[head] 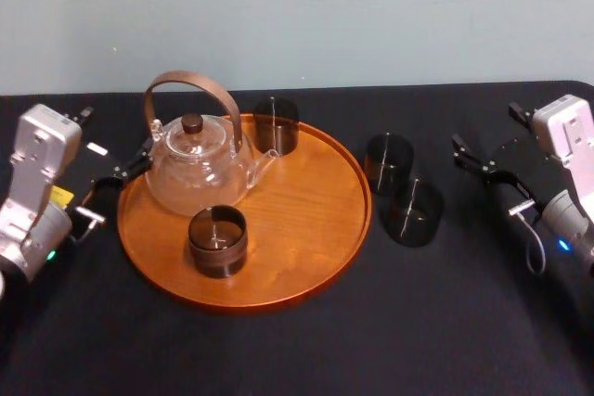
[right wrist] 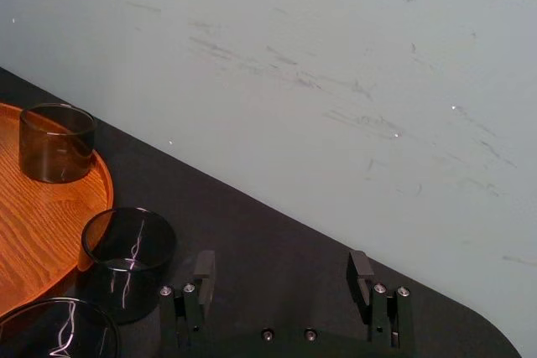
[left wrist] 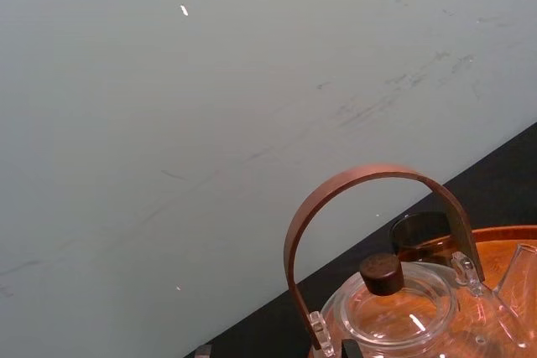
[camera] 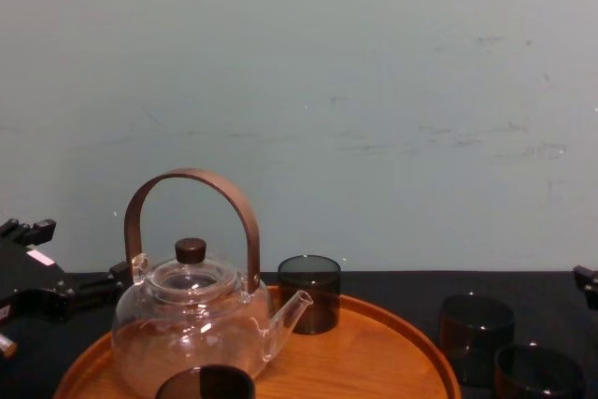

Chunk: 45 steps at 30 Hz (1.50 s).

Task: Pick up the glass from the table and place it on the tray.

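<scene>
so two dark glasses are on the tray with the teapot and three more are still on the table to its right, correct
Only two glasses, not three, stand on the table right of the tray, a farther glass and a nearer glass; the head view shows it. On the tray with the teapot, the rear glass and front glass are as you said.

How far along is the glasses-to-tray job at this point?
Done, apparently: the back glass and front glass stand on the tray with the teapot. In hand: nothing; the left end effector and right end effector are open and empty, either side of the tray. Left: the far table glass and near table glass, on the table right of the tray.
</scene>
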Available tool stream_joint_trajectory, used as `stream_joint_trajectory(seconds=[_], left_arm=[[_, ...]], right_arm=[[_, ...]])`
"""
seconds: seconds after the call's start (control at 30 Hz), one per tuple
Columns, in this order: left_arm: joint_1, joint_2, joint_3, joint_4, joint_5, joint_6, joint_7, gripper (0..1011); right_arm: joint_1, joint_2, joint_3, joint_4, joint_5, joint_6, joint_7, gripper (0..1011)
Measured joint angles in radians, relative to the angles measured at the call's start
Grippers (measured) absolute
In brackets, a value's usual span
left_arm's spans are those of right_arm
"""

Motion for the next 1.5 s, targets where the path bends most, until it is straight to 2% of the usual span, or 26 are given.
stream_joint_trajectory(seconds=[1.5], left_arm=[[0.000,0.000,0.000,0.000,0.000,0.000,0.000,1001]], right_arm=[[0.000,0.000,0.000,0.000,0.000,0.000,0.000,1002]])
